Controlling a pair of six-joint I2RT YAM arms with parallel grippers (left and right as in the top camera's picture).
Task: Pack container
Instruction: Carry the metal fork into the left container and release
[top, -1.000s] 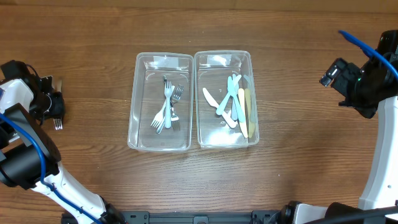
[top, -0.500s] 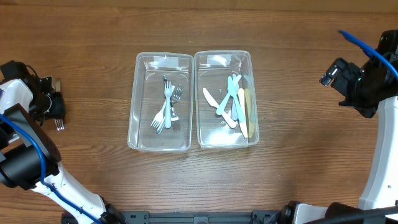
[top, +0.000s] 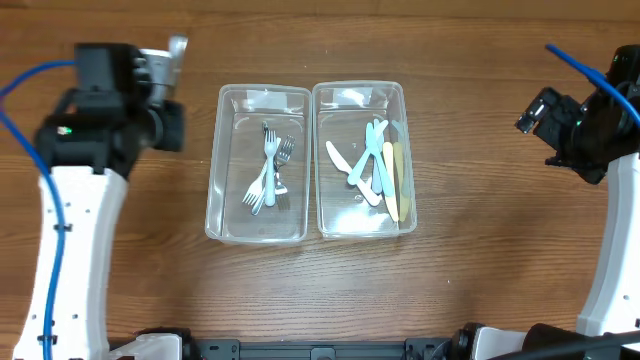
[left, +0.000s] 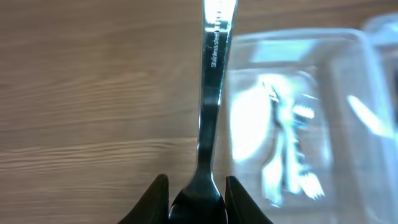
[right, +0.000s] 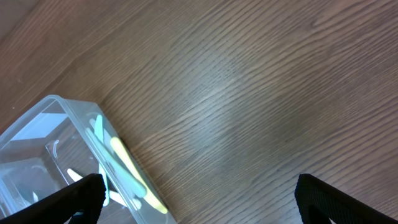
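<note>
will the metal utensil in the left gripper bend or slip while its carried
Probably stiff: the steel utensil runs straight and is stamped stainless steel. Possibly slippery: it looks polished, and the left gripper pinches only its wider head end, so it might pivot. Likely heavier than the pastel, plastic-looking knives.

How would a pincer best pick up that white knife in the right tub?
By its bare upper-left end in the overhead view, from straight above: the white knife lies flat, blue knives cross its middle, and the tub walls block any sideways approach.
</note>
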